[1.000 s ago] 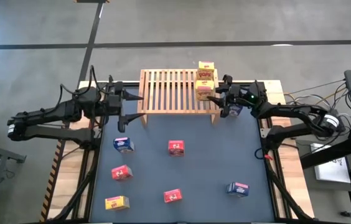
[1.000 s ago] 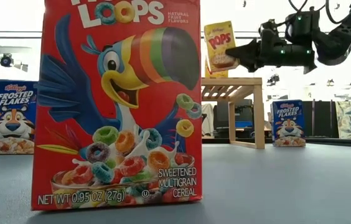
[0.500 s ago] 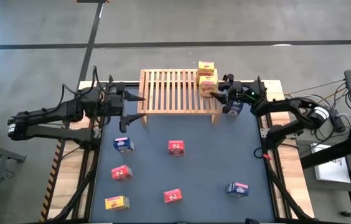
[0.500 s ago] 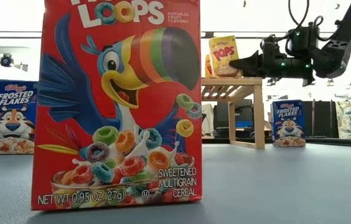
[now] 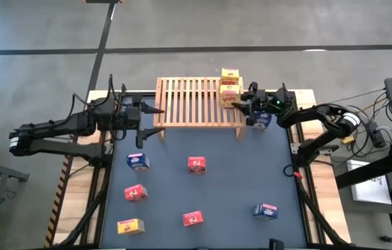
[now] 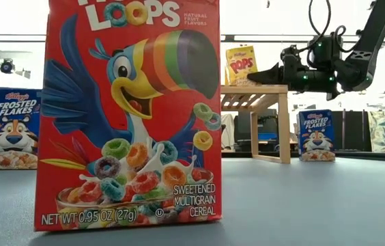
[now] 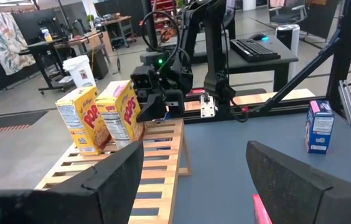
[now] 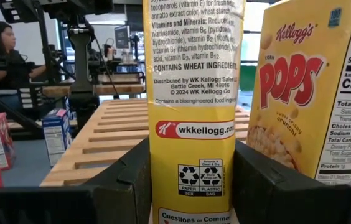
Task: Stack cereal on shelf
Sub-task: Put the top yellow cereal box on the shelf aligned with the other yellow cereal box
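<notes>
Right claw [image 5: 241, 104] has lowered the yellow box [image 5: 229, 98] from mid-air onto the shelf [image 5: 192, 104] at its right edge, beside the other yellow box [image 5: 230, 76]; fingers still clamped on it. Left claw [image 5: 156, 121] released, idle at the shelf's left edge. Release likely next; seven boxes remain on the bench [image 5: 231, 187].

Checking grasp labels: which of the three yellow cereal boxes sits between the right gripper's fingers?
The nearer yellow box on the rack, by its right end, in the right gripper. The second stands behind it; the third lies on the mat.
</notes>
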`<action>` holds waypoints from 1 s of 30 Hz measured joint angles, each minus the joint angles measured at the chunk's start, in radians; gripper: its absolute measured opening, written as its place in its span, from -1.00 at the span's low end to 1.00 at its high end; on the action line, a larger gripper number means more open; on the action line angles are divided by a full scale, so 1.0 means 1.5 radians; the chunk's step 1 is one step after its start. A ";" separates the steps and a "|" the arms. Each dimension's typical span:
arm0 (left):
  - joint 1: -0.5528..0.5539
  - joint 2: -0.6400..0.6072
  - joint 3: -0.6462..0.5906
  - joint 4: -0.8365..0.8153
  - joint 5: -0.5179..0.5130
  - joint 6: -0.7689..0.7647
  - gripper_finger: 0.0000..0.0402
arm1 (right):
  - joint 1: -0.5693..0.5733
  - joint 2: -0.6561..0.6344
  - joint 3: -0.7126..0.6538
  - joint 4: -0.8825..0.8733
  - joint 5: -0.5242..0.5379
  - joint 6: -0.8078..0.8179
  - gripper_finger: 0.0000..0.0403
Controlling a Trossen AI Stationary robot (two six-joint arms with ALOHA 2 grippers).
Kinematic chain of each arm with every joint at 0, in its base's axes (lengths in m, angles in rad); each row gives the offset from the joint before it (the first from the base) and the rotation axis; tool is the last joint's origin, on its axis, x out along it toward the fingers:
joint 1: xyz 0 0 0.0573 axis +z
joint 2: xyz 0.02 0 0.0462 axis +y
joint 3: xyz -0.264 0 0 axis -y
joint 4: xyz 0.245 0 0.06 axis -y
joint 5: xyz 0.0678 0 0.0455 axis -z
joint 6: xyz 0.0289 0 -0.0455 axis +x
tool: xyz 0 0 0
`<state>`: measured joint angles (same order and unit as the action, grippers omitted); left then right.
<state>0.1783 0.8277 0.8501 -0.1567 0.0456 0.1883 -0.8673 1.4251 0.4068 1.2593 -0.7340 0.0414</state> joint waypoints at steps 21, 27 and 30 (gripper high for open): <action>0.000 0.000 0.000 0.001 0.000 0.000 0.33 | -0.022 0.011 -0.001 0.005 0.000 0.008 -0.03; 0.000 0.001 0.000 0.002 0.000 0.000 0.33 | -0.021 0.010 -0.001 0.006 0.000 0.008 -0.03; 0.000 0.001 0.000 0.002 -0.001 -0.004 0.33 | -0.021 0.008 -0.001 0.006 0.000 0.008 -0.03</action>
<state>0.1783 0.8288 0.8501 -0.1532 0.0448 0.1823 -0.8993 1.4365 0.4061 1.2688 -0.7343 0.0534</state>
